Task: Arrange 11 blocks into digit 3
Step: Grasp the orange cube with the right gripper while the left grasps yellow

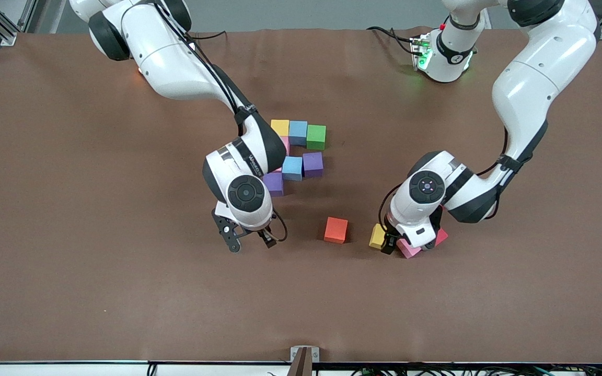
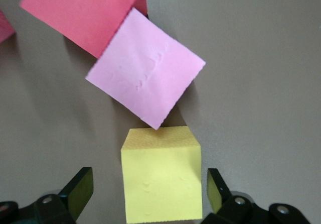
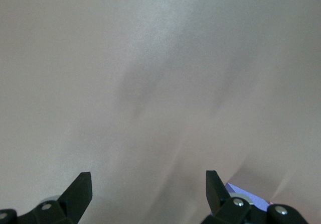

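Matte pink cube (image 1: 408,249) and yellow cube (image 1: 377,236) sit under the wide-spread left claw (image 1: 392,244); right claw (image 1: 251,243) gapes.

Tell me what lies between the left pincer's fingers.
A yellow block sits between the open left pincer's fingers, ungripped; the left wrist view shows it.

A brown worktop (image 1: 71,209) is showing yellow (image 1: 279,127), blue (image 1: 298,132), green (image 1: 316,137), purple (image 1: 312,164) and pink (image 2: 145,73) blocks, plus one plain orange block (image 1: 336,230).
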Controlling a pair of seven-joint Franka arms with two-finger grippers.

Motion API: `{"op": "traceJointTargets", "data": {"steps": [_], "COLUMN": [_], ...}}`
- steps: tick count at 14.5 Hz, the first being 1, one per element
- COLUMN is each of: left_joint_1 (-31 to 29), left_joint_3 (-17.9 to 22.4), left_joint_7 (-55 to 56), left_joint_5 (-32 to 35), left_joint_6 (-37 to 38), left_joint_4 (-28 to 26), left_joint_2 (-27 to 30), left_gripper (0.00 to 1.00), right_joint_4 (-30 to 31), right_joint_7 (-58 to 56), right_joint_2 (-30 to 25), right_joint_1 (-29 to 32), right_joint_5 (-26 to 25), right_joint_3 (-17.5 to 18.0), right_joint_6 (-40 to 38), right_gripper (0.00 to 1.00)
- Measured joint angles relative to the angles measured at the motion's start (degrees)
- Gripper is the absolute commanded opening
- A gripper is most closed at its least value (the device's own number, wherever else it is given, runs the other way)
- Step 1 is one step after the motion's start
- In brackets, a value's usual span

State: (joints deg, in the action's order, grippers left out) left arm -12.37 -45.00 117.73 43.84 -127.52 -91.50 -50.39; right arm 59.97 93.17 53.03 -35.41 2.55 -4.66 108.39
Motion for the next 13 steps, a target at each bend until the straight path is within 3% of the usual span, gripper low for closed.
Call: {"op": "traceJointTargets", "data": {"steps": [5, 6, 8, 11, 13], "left_joint_1": [2.00, 2.70, 3.68, 4.01, 4.07], "left_joint_3": [1.77, 2.46, 3.32, 3.43, 3.40], "left_joint_7": [0.00, 0.00, 0.00, 0.00, 0.00], "left_joint_5": [0.00, 0.00, 0.00, 0.00, 0.00], "left_joint_6": [-1.36, -1.37, -1.38, -1.40, -1.41], "left_joint_4": [0.68, 1.07, 1.81, 2.44, 2.83], "left_joint_2": [-0.50, -0.57, -0.99, -1.84, -2.08], "left_gripper": [1.00, 0.95, 0.76, 0.36, 0.25], "right_joint_4": [0.06, 0.06, 0.08, 0.10, 0.10], "right_joint_7": [4.23, 4.32, 4.37, 4.49, 4.65], "right_joint_2": [0.00, 0.00, 0.00, 0.00, 0.00], "right_joint_1": [0.49, 0.71, 0.96, 0.96, 0.95], "right_joint_5": [2.04, 2.46, 2.95, 3.01, 3.02], "right_joint_3": [-0.10, -0.10, -0.10, -0.09, -0.09], "right_joint_6": [1.01, 1.03, 1.05, 1.11, 1.11], "right_gripper": [1.00, 1.00, 1.00, 1.00, 1.00]}}
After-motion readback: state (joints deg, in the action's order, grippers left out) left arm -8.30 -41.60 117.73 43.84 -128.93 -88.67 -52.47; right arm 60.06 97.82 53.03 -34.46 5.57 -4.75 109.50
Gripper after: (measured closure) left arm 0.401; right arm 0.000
